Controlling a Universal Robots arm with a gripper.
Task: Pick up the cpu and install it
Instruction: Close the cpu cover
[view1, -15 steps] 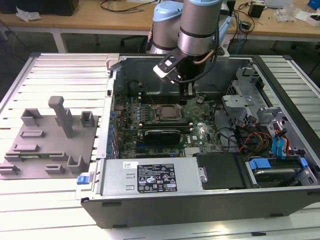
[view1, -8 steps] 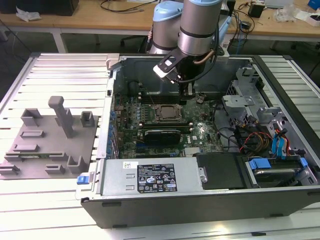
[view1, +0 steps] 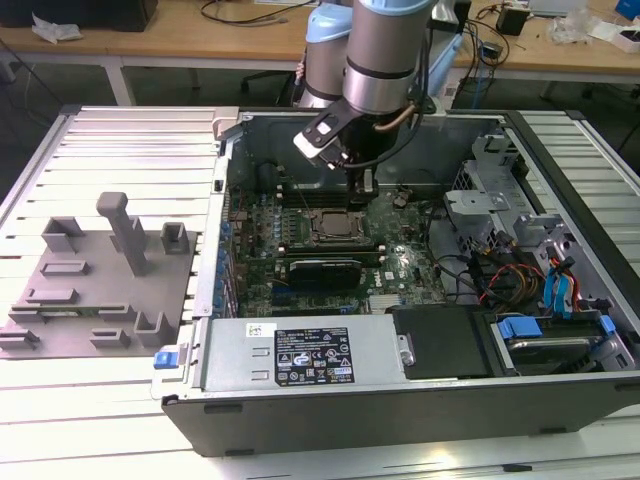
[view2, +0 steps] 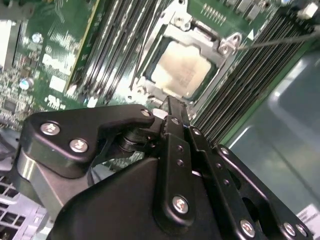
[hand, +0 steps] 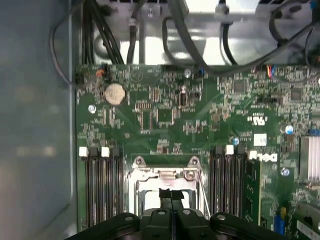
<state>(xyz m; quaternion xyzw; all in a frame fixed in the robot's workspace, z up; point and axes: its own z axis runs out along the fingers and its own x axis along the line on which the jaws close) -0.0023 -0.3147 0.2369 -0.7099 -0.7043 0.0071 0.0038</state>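
The cpu (view2: 182, 70) shows as a silvery square lying flat inside the metal-framed socket (view2: 227, 47) on the green motherboard. In the exterior view the socket (view1: 327, 228) sits mid-board in the open computer case. My gripper (view1: 365, 188) hangs just beyond the socket's far side. Both wrist views show the black fingers pressed together, with my gripper (view2: 169, 102) shut beside the socket frame and nothing visible between the tips. In the first wrist view my gripper (hand: 171, 192) stands at the socket frame (hand: 162, 174). A thin wire lever (view2: 280, 40) stands raised beside the socket.
Memory slots (hand: 100, 185) flank the socket. A power supply (view1: 310, 355) fills the case's near side. A drive cage with blue tabs (view1: 520, 325) and cables (view1: 500, 275) lie at the exterior view's right. A grey fixture (view1: 100, 270) stands on the slatted table at its left.
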